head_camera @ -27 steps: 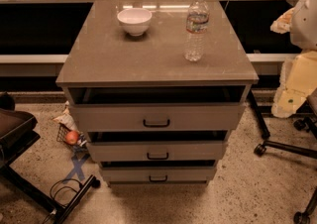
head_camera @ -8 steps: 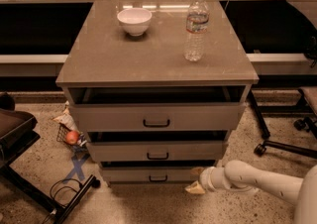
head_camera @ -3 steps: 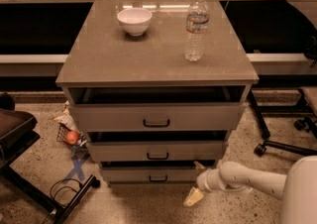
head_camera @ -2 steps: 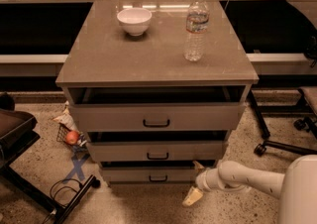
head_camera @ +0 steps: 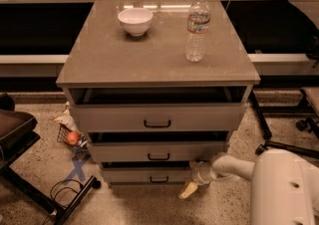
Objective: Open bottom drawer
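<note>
handle [head_camera: 159, 179] first: a small black bar centred on the bottom drawer [head_camera: 132, 175], the lowest and narrowest of three grey-beige fronts, just above the speckled floor [head_camera: 45, 169]. the drawer looks shut or very nearly so, its front set back under the middle drawer [head_camera: 124, 152], so the task is not yet done.

the gripper [head_camera: 189, 189] hangs low at the drawer's right end, just beside the front panel's lower corner and right of the handle, tilted down toward the floor. it is open, and it does not appear to hold the handle. the arm [head_camera: 227, 166] reaches in from the right, nearly level, probably because the handle sits so low that a side approach is the way to get at it; the robot's white body [head_camera: 284, 189] stands off at the right, leaving room for the drawer to slide out.

above, the top drawer [head_camera: 109, 118] shows a dark gap under the cabinet top [head_camera: 109, 59], where a white bowl [head_camera: 135, 21] and a water bottle [head_camera: 197, 29] stand well apart. a hard tug could rock the bottle, so a smooth pull seems wise. clutter, including a red round thing [head_camera: 73, 138], lies at the cabinet's left foot, clear of the drawer's path.
</note>
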Robot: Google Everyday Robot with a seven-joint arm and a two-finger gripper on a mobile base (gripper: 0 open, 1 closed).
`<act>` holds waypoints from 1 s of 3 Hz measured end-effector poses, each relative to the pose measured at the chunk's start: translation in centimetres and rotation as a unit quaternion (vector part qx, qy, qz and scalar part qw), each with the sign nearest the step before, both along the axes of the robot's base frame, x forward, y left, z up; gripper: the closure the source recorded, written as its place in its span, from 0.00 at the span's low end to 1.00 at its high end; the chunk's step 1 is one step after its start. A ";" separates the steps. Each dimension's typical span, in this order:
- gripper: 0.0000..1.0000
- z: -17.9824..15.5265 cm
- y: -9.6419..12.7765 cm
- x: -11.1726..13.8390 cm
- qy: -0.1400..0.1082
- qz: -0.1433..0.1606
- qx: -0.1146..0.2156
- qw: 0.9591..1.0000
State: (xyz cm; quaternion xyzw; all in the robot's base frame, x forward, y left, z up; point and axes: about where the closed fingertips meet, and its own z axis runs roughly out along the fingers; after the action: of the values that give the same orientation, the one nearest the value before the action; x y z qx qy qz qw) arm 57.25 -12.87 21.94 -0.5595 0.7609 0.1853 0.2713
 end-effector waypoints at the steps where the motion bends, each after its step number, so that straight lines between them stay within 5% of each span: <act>1: 0.00 -2.7 0.4 0.7 0.023 0.001 0.006 1.000; 3: 0.44 -4.1 0.6 0.7 0.041 0.000 0.012 0.999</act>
State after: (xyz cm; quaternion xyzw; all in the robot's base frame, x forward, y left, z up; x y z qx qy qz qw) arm 57.92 -12.31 17.86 -0.5480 0.7693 0.2171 0.2463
